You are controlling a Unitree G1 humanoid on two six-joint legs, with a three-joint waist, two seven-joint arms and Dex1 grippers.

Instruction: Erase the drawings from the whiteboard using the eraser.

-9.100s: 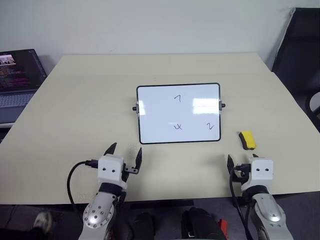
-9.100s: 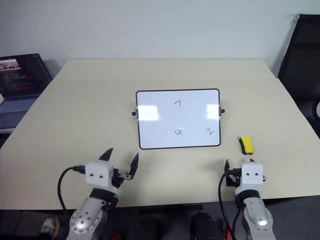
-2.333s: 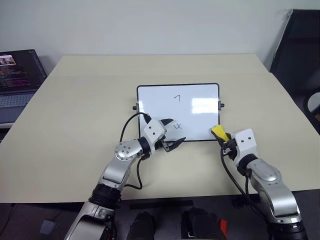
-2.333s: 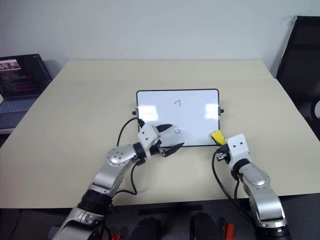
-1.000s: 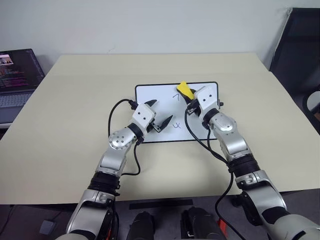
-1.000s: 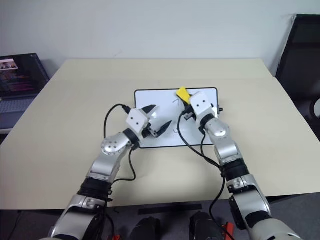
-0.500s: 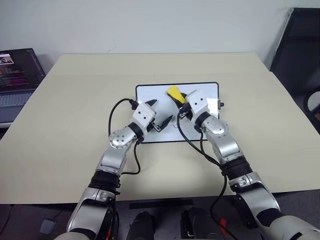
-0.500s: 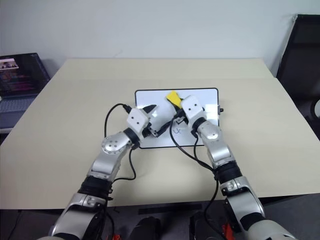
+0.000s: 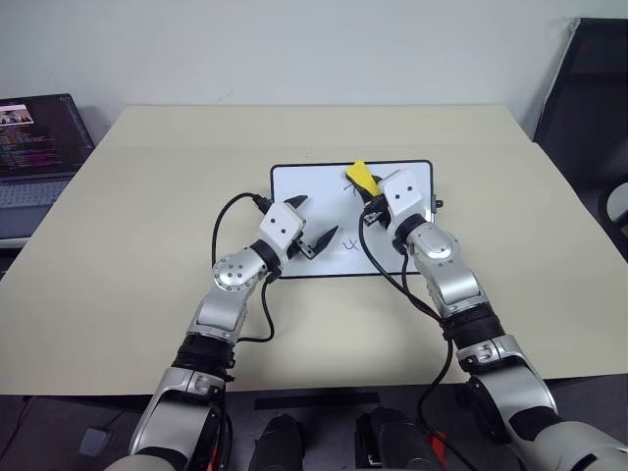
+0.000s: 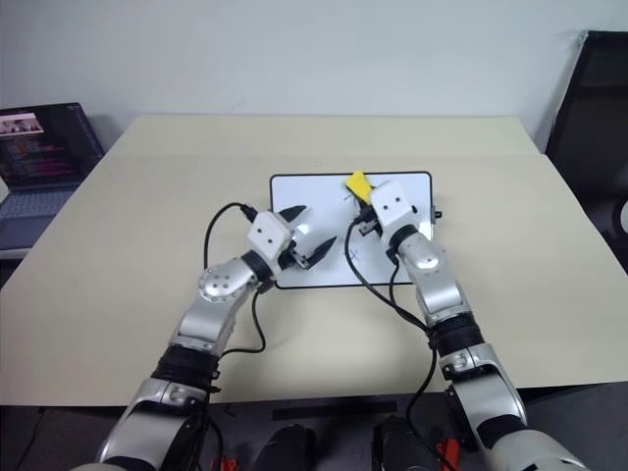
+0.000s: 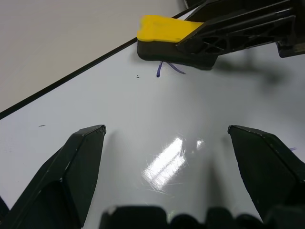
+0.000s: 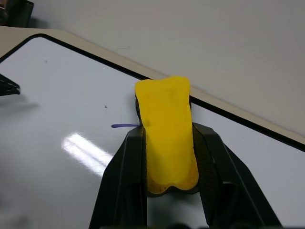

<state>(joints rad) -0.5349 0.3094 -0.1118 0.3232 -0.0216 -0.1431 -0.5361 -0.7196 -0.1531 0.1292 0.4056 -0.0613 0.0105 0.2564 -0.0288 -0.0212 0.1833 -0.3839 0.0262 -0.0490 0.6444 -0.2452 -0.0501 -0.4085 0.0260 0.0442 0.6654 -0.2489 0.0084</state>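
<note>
Item: the eraser [image 12: 167,133], yellow block on a dark base. It sits clamped between the two black fingers of the right gripper [image 9: 370,199], over the far part of the whiteboard [image 9: 294,182], near the board's far edge and close to its middle. Its dark base sits on or just above the last thin purple stroke of the upper drawing [image 11: 164,69]; whether it presses the glass you cannot tell.

Handling, as a judgement: you keep the dark base flat to the board and sweep across the stroke that pokes out from under the block, not along it. Press lightly, since the board looks free to slide on the table [image 9: 147,196]. Then you bring the block toward the board's near edge for the squiggle [image 9: 350,247].

Item: left gripper [image 9: 312,228], jaws spread wide and holding nothing. It hovers over the near-left part of the whiteboard, well placed to pin the frame if the board shifts.

Item: laptop [image 9: 34,147], on a separate surface well to the left of the whiteboard; leave it alone.

Hidden or unclear:
- Most of the upper drawing lies under the eraser.
- The near-right part of the whiteboard is covered by the right arm, so you cannot tell whether a mark remains there.
- Contact of the left fingertips with the board is not readable.
</note>
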